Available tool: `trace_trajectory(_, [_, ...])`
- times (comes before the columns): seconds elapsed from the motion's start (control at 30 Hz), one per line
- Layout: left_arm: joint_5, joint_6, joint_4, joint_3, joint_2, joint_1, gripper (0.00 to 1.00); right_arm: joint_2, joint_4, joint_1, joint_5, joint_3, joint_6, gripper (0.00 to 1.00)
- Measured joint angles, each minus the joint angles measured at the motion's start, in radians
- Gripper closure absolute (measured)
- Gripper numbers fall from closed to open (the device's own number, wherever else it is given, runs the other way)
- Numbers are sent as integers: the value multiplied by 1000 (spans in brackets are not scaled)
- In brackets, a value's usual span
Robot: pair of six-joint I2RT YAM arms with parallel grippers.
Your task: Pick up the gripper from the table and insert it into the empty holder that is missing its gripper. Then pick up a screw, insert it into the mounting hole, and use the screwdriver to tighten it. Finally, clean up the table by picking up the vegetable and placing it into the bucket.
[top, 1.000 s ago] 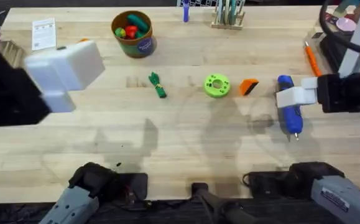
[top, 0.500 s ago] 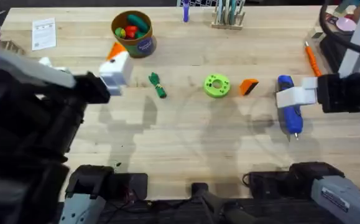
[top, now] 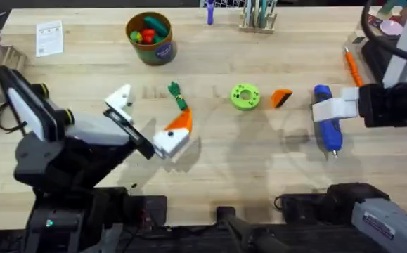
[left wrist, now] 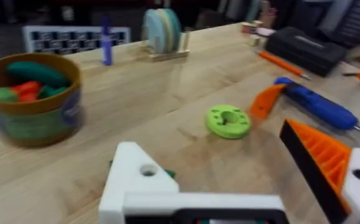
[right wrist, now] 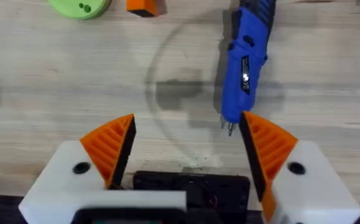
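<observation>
So the left gripper [top: 149,125] is out over the table just in front of the vegetable [top: 178,95], with its fingers spread wide and nothing between them. One finger has its orange ribbed pad [top: 179,122]; the other is just the bare white holder [left wrist: 143,180] with a round hole in it, which you can see up close in the left wrist view. The pad side sits right at the near end of the vegetable in the overhead view, though I can't tell if it actually touches.

Over on the right, the loose orange gripper [top: 281,98] lies flat on the wood between the lime-green disc [top: 245,96] and the screwdriver [top: 326,126], just beside both. The screwdriver lies on the table with its silver tip pointing toward the arm bases. The right gripper [right wrist: 186,146] hangs right over it, jaws wide apart and holding nothing, both orange pads in place; in the right wrist view the screwdriver's tip sits just beside one pad.

The bucket [top: 150,39] stands near the far edge of the table [top: 259,169], well apart from the vegetable, with colourful toy veg inside. A long thin orange stick [top: 351,65] lies at the far right.
</observation>
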Motion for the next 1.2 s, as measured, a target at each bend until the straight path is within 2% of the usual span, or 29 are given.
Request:
trace_trajectory(0.17, [149,-9,1,-51,-85,0,15,0,0,0,0,0,0,7])
trace_trajectory(0.37, [225,-86,70,-122,-111,0,15,0,0,0,0,0,0,7])
trace_trajectory(0.57, [277,-96,67,-123,-111,0,15,0,0,0,0,0,0,8])
trace_trajectory(0.83, [385,71,50,-123,-111,0,14,0,0,0,0,0,0,8])
trace_trajectory(1.03, [430,111,42,-123,-111,0,14,0,0,0,0,0,0,7])
trace_trajectory(1.2, [463,118,37,-123,-111,0,15,0,0,0,0,0,0,8])
